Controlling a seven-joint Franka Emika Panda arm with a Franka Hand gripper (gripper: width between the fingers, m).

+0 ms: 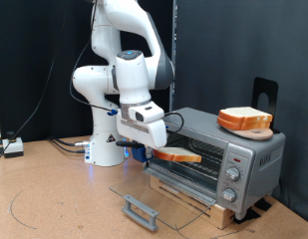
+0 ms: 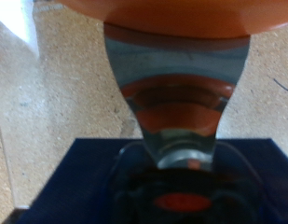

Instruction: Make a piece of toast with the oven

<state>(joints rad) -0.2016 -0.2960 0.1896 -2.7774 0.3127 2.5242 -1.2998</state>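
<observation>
while fingertips stay hidden, spatula carries toast (image 1: 178, 155) before oven (image 1: 218, 154).

I see brown speckled table (image 1: 54, 204) carrying all. Oven (image 1: 215, 159) sits on wooden board (image 1: 225, 212) at exterior view's right, glass door (image 1: 144, 199) folded down flat. White robot base (image 1: 106, 144) stands further back; small white box (image 1: 13, 147) with cables at left edge.

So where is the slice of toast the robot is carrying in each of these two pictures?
Exterior view: the piece of toast sits on the spatula in the gripper, in front of the oven with its door open.
Wrist view: its orange edge spans the top of the picture.
Shared landmark: the toast's orange crust.
</observation>
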